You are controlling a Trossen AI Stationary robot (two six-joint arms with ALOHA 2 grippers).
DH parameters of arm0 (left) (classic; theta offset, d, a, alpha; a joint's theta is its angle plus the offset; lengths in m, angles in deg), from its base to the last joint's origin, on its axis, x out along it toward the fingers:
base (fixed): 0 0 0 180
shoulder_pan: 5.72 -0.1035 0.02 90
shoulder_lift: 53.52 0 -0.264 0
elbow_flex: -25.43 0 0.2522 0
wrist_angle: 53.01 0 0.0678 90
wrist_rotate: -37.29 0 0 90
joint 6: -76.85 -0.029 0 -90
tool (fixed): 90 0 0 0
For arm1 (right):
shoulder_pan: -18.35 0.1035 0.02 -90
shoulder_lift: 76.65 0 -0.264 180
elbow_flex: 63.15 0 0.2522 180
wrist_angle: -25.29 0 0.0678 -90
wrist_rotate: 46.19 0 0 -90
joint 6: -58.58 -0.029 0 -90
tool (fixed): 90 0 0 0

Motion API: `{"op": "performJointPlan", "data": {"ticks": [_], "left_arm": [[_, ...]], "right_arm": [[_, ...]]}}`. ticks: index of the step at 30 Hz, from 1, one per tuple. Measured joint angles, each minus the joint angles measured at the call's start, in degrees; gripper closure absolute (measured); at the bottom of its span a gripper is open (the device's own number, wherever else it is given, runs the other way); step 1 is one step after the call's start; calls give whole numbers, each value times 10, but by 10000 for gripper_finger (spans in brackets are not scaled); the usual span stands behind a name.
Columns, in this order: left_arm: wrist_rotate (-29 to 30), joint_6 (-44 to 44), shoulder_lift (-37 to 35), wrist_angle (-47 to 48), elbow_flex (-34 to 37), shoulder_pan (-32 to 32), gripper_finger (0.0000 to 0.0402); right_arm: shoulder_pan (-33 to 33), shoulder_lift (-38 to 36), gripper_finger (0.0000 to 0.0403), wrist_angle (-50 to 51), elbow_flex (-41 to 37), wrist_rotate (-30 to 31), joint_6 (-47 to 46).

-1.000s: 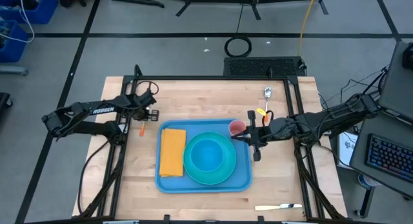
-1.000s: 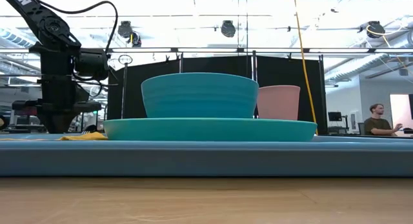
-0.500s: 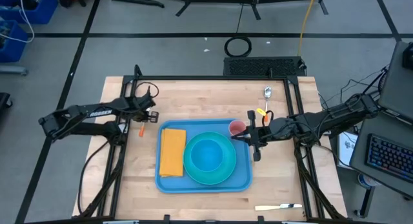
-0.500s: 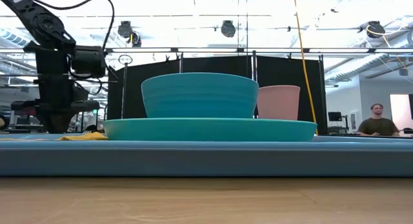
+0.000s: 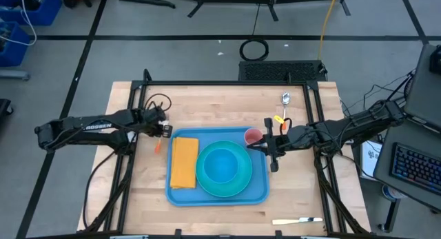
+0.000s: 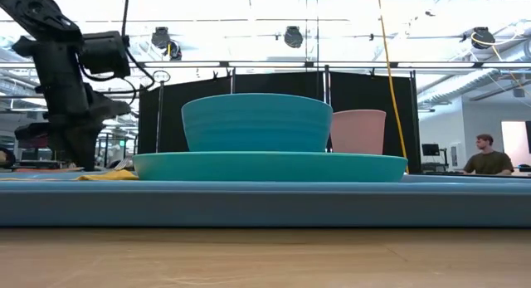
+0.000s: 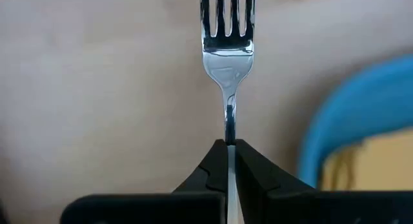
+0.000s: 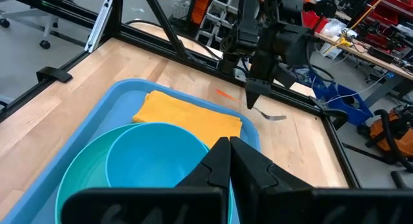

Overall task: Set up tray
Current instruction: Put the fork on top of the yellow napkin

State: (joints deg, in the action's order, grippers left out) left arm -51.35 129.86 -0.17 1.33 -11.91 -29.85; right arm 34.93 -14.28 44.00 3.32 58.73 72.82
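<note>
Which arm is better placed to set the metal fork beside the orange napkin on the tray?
The left. Its left gripper is shut on the silver metal fork close to the light-blue plastic tray's corner by the orange rectangular napkin. The right gripper is at the opposite edge.

I'm looking down on a light wooden bench [image 5: 138, 198] framed by dark rails. The light-blue tray [image 5: 265, 189] lies flat near its middle. Toward the far right corner a spoon [image 5: 285, 98] rests on the wood, with a small yellow-and-orange item [image 5: 280, 119] nearer the tray. A knife [image 5: 298, 221] lies along the near right edge.
</note>
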Motion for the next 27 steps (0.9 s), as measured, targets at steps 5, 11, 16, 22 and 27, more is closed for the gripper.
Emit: {"op": "performJointPlan", "data": {"ticks": [5,11,16,22,27], "left_arm": [[-9,68,-19,-12,0,76,392],[6,153,-21,-64,-1,184,392],[44,226,-21,-112,-1,270,392],[125,336,-7,-131,-2,369,392],[168,404,36,-171,-2,439,392]], "right_arm": [[0,0,403,0,0,0,1],[0,0,403,0,0,0,6],[0,0,403,0,0,0,5],[0,0,403,-4,0,0,5],[0,0,403,-4,0,0,14]]}}
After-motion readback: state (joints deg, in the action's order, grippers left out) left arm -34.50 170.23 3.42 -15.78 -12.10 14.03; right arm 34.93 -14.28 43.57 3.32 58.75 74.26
